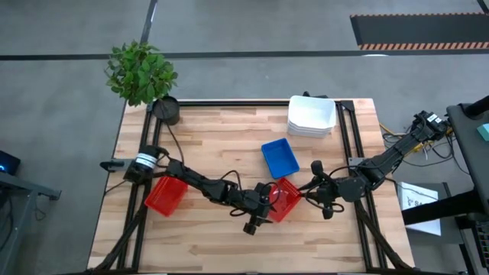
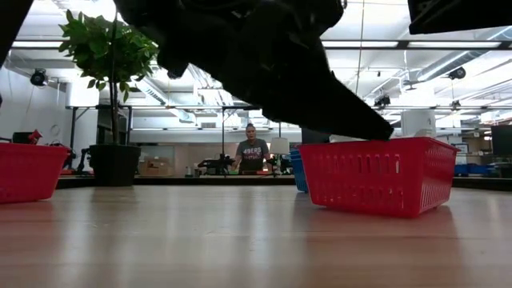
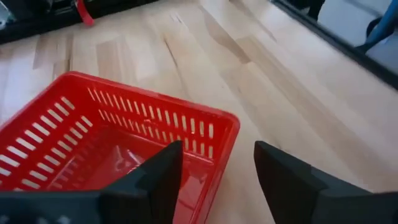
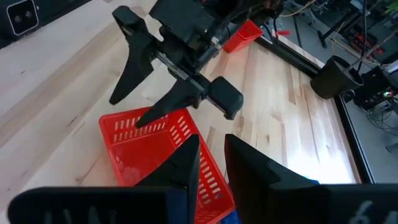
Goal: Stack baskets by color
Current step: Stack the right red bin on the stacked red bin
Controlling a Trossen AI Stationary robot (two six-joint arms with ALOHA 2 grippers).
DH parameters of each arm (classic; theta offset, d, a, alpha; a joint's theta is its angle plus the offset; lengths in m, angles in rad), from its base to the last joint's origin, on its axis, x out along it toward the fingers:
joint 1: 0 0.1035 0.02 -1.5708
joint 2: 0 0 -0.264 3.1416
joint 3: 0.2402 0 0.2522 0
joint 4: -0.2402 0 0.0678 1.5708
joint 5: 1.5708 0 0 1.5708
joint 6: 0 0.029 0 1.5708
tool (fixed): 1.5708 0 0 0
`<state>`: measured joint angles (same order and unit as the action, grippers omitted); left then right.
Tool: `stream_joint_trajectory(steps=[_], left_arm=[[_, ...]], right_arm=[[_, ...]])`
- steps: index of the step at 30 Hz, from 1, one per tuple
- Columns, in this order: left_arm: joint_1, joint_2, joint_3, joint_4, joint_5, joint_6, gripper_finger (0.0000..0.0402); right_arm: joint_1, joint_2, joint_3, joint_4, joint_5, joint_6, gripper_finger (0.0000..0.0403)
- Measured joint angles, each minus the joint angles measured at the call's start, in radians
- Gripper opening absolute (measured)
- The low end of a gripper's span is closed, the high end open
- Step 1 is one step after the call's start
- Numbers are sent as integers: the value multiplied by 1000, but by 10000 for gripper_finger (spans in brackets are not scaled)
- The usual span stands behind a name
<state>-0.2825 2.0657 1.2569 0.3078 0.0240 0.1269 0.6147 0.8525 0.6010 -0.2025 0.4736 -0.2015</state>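
A red basket (image 1: 288, 201) stands on the table at the near middle. My left gripper (image 1: 273, 202) is open at its left end. One finger (image 3: 163, 176) is over the inside and the other (image 3: 280, 180) is outside over bare wood, with the basket's wall (image 3: 217, 155) between them. My right gripper (image 1: 312, 186) hangs just right of this basket, its fingers a little apart with nothing between them. A second red basket (image 1: 165, 195) sits at the near left, under the left arm. A blue basket (image 1: 280, 157) lies mid-table. White baskets (image 1: 312, 116) are stacked at the far right. My left gripper straddles the end wall of the red basket, coming slanting down from the table's left. The inner finger (image 4: 155, 113) lies close over the rim (image 4: 134, 121). Whether it touches the rim I cannot tell. The basket stands flat on the table.
A potted plant (image 1: 166, 109) stands at the far left corner. Black frame rails (image 1: 344, 145) run along the table's sides. Bare wood lies along the near edge and at the far middle. A person (image 2: 253, 154) stands in the room beyond the table.
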Motion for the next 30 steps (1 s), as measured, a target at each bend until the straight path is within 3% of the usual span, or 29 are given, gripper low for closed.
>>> stream_joint_trajectory(steps=[10, 19, 25, 30], left_arm=[[16, 26, 1, 2, 25, -17, 130], [19, 25, 5, -2, 54, -16, 13], [10, -42, 6, -70, 62, 47, 2], [-47, -166, 5, -257, 55, 139, 1]], right_arm=[[0, 0, 0, -2, 0, 4, 68], [0, 0, 0, -2, 0, 3, 68], [0, 0, 0, -2, 0, 1, 68], [0, 0, 0, -3, 0, 1, 68]])
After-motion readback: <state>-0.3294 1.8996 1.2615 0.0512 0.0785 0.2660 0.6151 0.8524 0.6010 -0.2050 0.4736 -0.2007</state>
